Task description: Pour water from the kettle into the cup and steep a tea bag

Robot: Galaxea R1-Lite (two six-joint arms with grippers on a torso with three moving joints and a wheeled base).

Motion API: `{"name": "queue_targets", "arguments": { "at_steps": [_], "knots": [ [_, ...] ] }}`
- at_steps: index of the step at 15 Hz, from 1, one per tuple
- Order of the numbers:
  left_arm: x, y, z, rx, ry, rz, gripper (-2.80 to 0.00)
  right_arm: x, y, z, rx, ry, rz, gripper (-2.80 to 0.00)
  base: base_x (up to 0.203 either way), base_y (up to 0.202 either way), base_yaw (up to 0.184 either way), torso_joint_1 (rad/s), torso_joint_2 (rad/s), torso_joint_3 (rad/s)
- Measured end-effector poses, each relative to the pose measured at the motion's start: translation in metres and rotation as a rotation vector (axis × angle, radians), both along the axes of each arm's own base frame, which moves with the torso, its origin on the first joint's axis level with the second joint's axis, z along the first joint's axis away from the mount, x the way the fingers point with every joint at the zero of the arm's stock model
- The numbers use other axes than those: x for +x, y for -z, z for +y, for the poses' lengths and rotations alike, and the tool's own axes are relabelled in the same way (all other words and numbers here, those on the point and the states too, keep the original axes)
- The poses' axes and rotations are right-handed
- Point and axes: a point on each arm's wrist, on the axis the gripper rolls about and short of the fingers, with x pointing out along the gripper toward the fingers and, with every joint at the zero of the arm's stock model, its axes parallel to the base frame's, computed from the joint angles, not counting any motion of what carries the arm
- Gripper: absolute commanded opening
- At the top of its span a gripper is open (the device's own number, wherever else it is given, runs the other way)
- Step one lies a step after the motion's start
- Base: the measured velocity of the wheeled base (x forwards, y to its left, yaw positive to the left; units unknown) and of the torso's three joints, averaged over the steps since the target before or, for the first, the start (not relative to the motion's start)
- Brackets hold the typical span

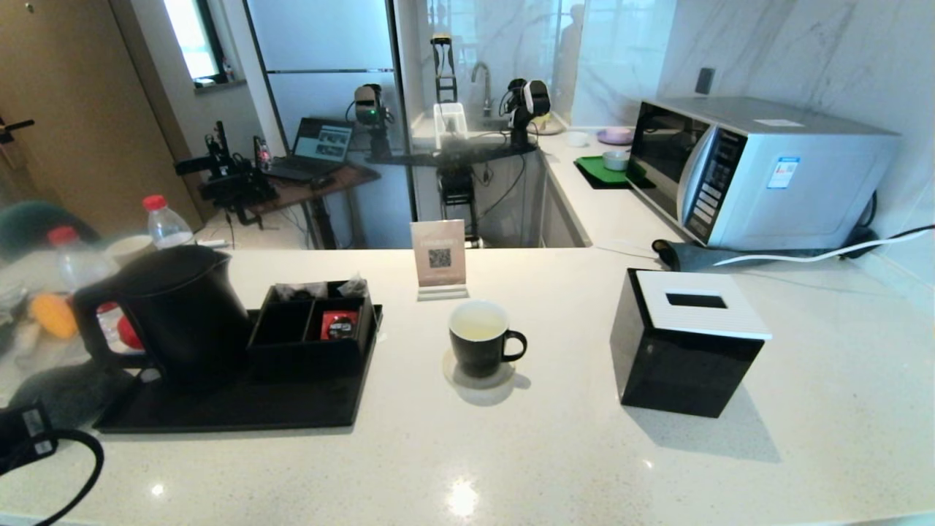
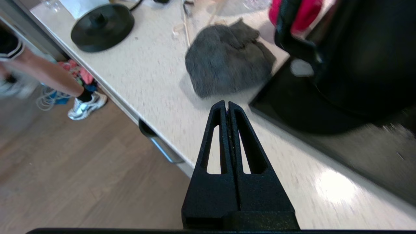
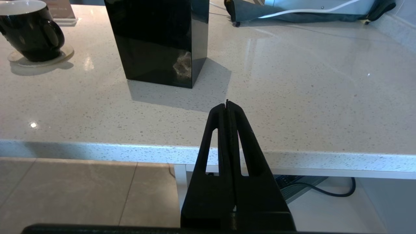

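The kettle bears no readable label; both claws closed, empty.

My left gripper hangs closed, empty, over the counter edge; my right gripper likewise, fingers pressed together.

Bright daylight is flooding in from the window at the far left, and overhead light is glaring in white spots on the table. The cup and tissue box are throwing soft shadows toward the near right. Motion blur is smearing the left wrist view, and straight lines are bending at the head view's edges.
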Motion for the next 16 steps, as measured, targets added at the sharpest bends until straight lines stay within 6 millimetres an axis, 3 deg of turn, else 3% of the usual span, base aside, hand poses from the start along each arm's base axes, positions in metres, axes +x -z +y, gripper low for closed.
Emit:
{"name": "queue_targets", "arguments": {
  "at_steps": [1,2,7,11,16],
  "knots": [
    [0.009,0.004,0.006,0.013,-0.011,-0.007,-2.8,0.0,0.0,0.0,0.011,0.0,0.0,-2.8,0.0,0.0,0.0,0.0,0.0,0.0],
    [0.017,0.008,0.013,0.026,-0.02,-0.014,0.0,0.0,0.0,0.0,0.015,0.0,0.0,-2.8,0.0,0.0,0.0,0.0,0.0,0.0],
    [0.052,0.033,0.044,0.077,0.019,-0.116,0.0,0.0,0.0,0.0,0.016,0.0,-0.001,-2.8,0.0,0.0,0.0,0.0,0.0,0.0],
    [0.06,0.054,0.054,0.013,0.136,-0.09,0.0,0.0,0.0,0.0,0.016,0.001,-0.001,-2.8,0.0,0.0,0.0,0.0,0.0,0.0],
    [0.072,0.057,0.061,0.007,0.173,-0.104,0.0,0.0,0.0,0.0,0.016,0.0,-0.001,-2.8,0.0,0.0,0.0,0.0,0.0,0.0]
  ]
}}
